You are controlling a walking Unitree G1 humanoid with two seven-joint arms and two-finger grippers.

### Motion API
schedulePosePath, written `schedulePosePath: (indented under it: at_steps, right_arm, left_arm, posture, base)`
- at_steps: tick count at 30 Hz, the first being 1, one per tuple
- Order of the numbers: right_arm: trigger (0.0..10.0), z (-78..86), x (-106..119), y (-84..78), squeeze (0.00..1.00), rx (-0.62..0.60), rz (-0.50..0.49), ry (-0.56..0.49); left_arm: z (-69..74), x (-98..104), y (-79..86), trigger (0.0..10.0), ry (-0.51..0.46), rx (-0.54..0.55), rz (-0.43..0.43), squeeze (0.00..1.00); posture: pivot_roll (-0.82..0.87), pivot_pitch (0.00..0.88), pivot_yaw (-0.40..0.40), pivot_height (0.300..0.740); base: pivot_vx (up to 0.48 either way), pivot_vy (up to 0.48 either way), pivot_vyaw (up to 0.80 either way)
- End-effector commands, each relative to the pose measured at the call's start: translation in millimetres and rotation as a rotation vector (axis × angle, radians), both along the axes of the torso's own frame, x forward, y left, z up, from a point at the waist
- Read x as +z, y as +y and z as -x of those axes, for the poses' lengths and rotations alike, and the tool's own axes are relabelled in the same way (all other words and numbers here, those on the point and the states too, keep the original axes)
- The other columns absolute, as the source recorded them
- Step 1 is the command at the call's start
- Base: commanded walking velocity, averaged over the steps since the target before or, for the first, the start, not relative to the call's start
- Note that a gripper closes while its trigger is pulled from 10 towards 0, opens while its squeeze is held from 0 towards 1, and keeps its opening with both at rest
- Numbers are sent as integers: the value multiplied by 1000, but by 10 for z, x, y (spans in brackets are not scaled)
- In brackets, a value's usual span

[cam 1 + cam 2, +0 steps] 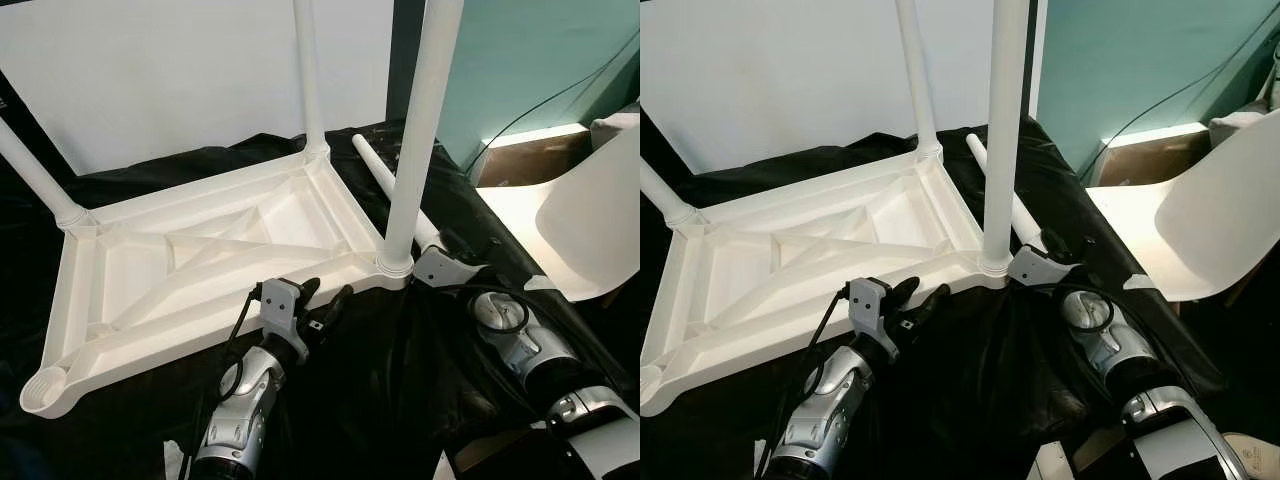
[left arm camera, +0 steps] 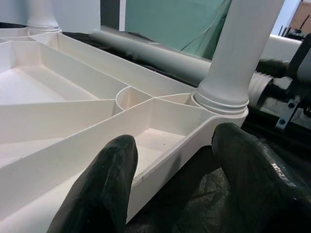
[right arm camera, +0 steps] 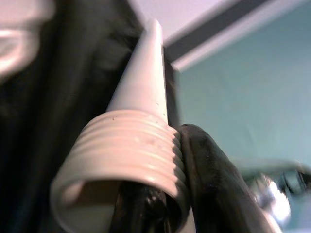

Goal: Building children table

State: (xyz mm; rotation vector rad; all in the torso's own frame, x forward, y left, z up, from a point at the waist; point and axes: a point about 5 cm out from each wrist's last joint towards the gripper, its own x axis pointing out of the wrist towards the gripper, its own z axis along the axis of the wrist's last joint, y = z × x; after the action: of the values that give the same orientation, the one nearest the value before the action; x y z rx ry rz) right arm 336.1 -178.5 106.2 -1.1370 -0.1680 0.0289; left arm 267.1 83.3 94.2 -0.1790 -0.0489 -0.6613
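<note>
On black sheeting (image 1: 400,400), the inverted tabletop (image 1: 200,270) lacks its 8 o'clock leg; the right gripper (image 3: 160,204) clamps the loose leg (image 1: 385,180), best threaded squarely, while the left gripper (image 1: 322,300), fingers apart, is at the rim.

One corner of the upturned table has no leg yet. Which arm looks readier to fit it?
Right, probably: the right gripper already grips the loose leg near its threaded end. The left gripper is open at the tabletop edge.

White tabletop (image 1: 200,290) upside down, three legs (image 1: 415,140) upright, loose leg (image 1: 385,180) beside.
</note>
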Motion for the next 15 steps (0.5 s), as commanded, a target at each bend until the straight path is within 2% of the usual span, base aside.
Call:
schedulePosePath:
  at_steps: [1,2,4,6,7,9,10,12,13,14,15]
  right_arm:
    - [0,71,83,-48,0,-79,-100,-122]
    - [0,71,83,-48,0,-79,-100,-122]
    - [0,193,222,-121,0,-159,-203,-276]
    - [0,193,222,-121,0,-159,-203,-276]
    - [0,218,259,-148,0,-176,-224,-317]
    - [0,293,332,-192,0,-186,-315,-389]
    - [0,293,332,-192,0,-186,-315,-389]
    - [0,338,359,-159,0,-141,-411,-390]
    - [0,338,359,-159,0,-141,-411,-390]
    - [8118,365,371,-121,0,-107,-499,-376]
    - [8118,365,371,-121,0,-107,-499,-376]
  left_arm:
    - [-17,-18,28,10000,7,13,-14,0]
    - [-17,-18,28,10000,7,13,-14,0]
    - [-71,25,50,10000,-13,-16,-36,0]
    - [-71,25,50,10000,-13,-16,-36,0]
    - [-89,40,66,10000,-20,-25,-47,0]
    - [-127,63,138,10000,-29,-63,-89,0]
    - [-127,63,138,10000,-29,-63,-89,0]
    - [-156,72,207,10000,-30,-93,-126,0]
    - [-156,72,207,10000,-30,-93,-126,0]
    - [-171,75,240,10000,-32,-98,-145,0]
    - [-171,75,240,10000,-32,-98,-145,0]
  posture:
    - [2,0,77,740]
    - [2,0,77,740]
    - [-17,0,88,740]
    - [-17,0,88,740]
    - [-17,0,88,740]
    - [-24,0,92,740]
    - [-24,0,92,740]
    - [-35,0,99,740]
    - [-35,0,99,740]
    - [-37,0,103,740]
    - [-37,0,103,740]
  base:
    - [0,0,0]
    - [0,0,0]
    - [0,0,0]
    - [0,0,0]
    - [0,0,0]
    - [0,0,0]
    - [0,0,0]
    - [0,0,0]
    - [0,0,0]
    - [0,0,0]
    - [0,0,0]
